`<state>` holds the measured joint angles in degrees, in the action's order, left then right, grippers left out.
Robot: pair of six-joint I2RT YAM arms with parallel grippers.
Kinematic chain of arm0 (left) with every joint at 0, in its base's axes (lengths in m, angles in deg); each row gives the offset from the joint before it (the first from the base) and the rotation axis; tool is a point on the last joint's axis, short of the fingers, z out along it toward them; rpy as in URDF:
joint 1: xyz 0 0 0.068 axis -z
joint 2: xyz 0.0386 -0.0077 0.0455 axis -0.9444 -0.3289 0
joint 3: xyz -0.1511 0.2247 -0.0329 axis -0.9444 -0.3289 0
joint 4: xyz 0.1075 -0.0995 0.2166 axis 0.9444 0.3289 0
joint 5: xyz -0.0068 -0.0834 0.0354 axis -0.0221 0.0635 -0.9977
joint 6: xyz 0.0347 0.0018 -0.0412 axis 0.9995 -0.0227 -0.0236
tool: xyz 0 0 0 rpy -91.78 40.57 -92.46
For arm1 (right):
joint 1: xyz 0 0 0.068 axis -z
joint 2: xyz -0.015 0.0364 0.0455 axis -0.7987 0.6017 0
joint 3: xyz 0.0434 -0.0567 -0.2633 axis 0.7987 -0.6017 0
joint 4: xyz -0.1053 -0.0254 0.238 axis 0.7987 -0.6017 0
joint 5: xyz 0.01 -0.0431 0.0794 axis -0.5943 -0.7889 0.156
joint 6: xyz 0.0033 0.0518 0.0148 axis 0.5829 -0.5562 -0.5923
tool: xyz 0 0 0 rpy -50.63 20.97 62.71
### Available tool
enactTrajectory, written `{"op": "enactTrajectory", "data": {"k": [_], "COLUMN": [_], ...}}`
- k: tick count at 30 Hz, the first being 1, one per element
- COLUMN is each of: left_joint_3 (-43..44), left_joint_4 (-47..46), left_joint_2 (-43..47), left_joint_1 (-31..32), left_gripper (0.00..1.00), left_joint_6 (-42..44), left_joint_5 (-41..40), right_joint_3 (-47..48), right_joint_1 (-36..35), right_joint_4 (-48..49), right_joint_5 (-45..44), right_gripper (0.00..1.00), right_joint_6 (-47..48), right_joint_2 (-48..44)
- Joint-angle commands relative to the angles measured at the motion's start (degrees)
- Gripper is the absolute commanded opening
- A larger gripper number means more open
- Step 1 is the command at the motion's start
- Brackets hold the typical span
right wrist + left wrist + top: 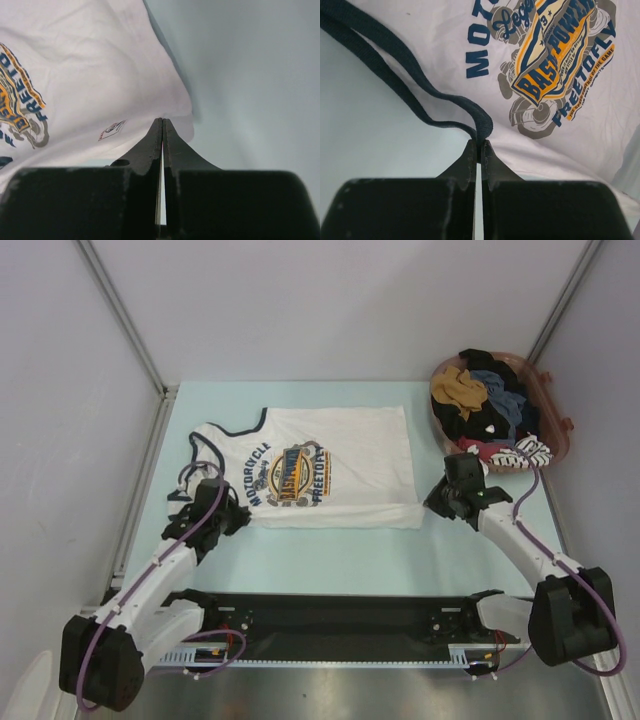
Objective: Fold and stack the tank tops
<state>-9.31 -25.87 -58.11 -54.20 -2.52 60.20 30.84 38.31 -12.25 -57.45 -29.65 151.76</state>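
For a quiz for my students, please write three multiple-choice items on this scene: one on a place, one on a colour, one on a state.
1. Where on the table is the basket of clothes? A) far right B) near left C) centre
2. Which colour is the white tank top's trim? A) red B) dark navy C) green
3. The left gripper is: A) open B) shut on the basket C) shut on the underarm corner
Key: 1A, it stands at the far right edge; 2B, the strap edging looks navy; 3C, its jaws pinch the underarm corner.
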Motion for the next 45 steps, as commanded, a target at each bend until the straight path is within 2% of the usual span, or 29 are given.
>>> {"op": "enactTrajectory", "data": {"k": [1, 12, 18, 31, 45], "left_joint_3": [4.4, 9.7, 14.1, 22.0, 27.8], "left_joint_4": [-3.5, -9.6, -10.8, -13.2, -12.7], "left_joint_2": [-3.0, -13.3, -20.9, -33.5, -40.5], "left_joint_1": [-0.3, -6.5, -7.0, -7.6, -8.2], "left_gripper": [0.00, 0.00, 0.00, 0.00, 0.00], "left_joint_6": [1.8, 4.6, 5.4, 5.6, 6.3], "left_joint_5": [-2.5, -2.0, -0.8, 1.4, 1.1], "right_joint_3": [5.2, 13.6, 20.2, 28.9, 35.0], "right_joint_1": [1.5, 4.3, 4.6, 4.6, 4.7], "right_joint_4": [4.4, 9.6, 10.0, 5.9, 5.5], "right_joint_5": [0.9, 3.4, 4.8, -0.5, -2.0], "right_gripper": [0.00, 0.00, 0.00, 0.00, 0.00], "right_joint_6": [3.0, 3.9, 3.5, 3.7, 3.8], "right_joint_2": [3.7, 18.3, 24.8, 31.4, 37.9]}}
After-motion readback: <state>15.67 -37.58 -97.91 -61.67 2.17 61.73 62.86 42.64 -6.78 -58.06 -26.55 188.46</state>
